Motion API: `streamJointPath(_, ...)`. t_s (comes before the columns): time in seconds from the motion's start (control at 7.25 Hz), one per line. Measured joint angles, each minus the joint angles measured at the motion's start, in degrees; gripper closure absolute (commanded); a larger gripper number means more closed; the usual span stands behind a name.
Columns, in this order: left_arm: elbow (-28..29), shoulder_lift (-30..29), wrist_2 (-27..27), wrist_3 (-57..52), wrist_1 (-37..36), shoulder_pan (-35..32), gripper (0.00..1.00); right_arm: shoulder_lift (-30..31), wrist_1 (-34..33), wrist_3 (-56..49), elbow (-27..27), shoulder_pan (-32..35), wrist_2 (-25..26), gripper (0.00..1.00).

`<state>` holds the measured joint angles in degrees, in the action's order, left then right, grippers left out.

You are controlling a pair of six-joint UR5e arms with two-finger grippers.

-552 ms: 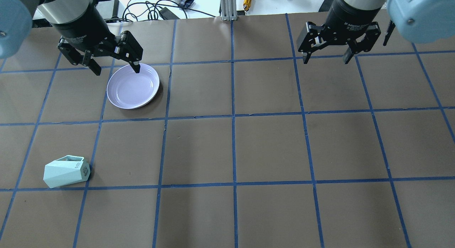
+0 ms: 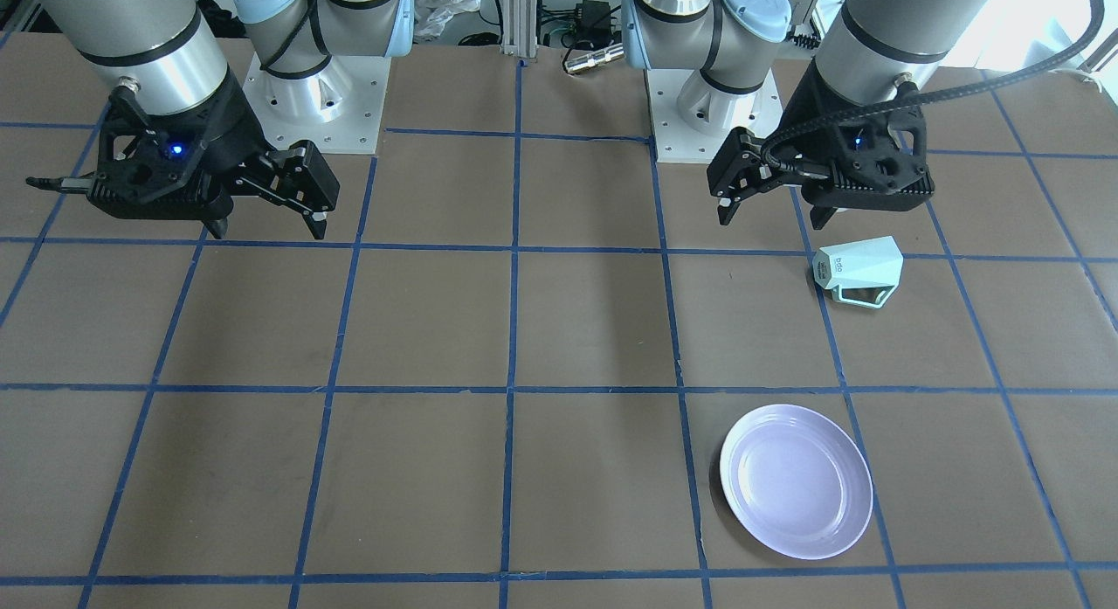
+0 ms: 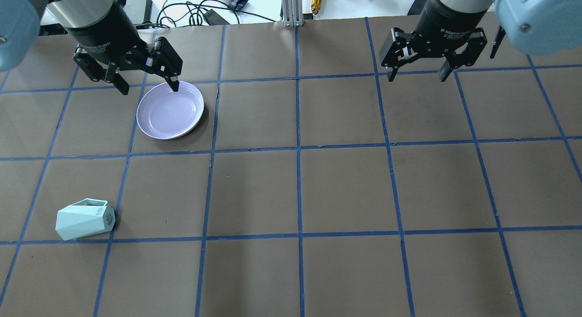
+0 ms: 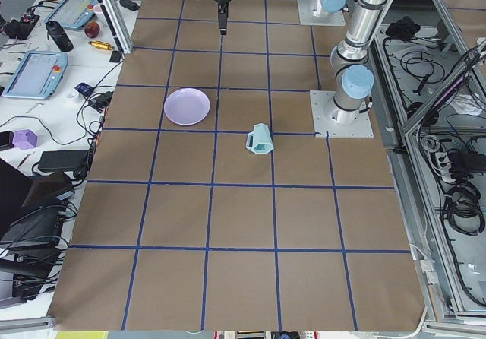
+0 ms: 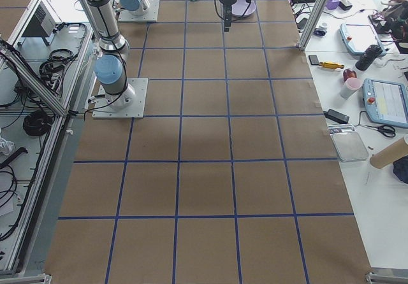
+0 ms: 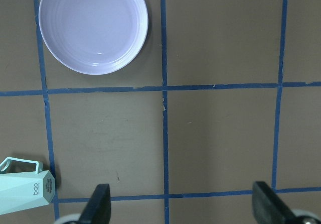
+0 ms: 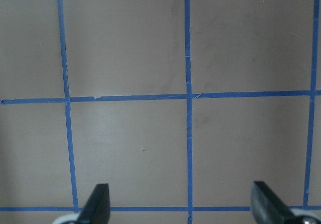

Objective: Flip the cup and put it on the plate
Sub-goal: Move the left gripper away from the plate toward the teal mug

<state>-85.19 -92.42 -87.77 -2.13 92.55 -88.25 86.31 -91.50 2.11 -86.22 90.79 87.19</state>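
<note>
The small pale mint-green faceted cup (image 3: 85, 219) is seen lying on its side on the brown paper-covered tabletop (image 3: 345, 189). Its body is made up of flat, matte, angular planes that narrow toward the base, where small dark lettering is printed. An angular loop handle is carried on the side turned away from the robot. Its opening is not shown clearly in any view.

In the left wrist view the cup (image 6: 25, 191) is found at the lower left corner, just outside one black finger (image 6: 98, 206) of the left gripper (image 6: 181, 209). The gripper is held above the tabletop with its fingers spread wide and nothing between them. The round, shallow, pale lavender plate (image 6: 93, 27) is seen at the upper left of that view, ahead of the gripper and well apart from the cup. The plate's surface is smooth and glossy, with soft highlights and faint rings inside its raised rim.

The right gripper (image 3: 417, 76) is held well apart from both cup and plate, at the far side of the left gripper (image 3: 149, 87). Its fingers are likewise spread, with only bare tabletop beneath them.

The tabletop is divided into squares by lines of blue tape (image 3: 298, 148). The paper is dull and faintly scuffed.
</note>
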Motion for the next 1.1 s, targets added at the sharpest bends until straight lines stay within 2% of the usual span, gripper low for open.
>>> streamJointPath(0.55,0.0,0.4,0.0,-0.3,0.5,0.5,0.0,0.0,0.0,0.0,0.0,0.0,0.0,0.0)
streamJointPath(1.1,0.0,0.8,0.2,-2.7,4.6,5.8,0.0,0.0,0.0,0.0,0.0,0.0,0.0,0.0)
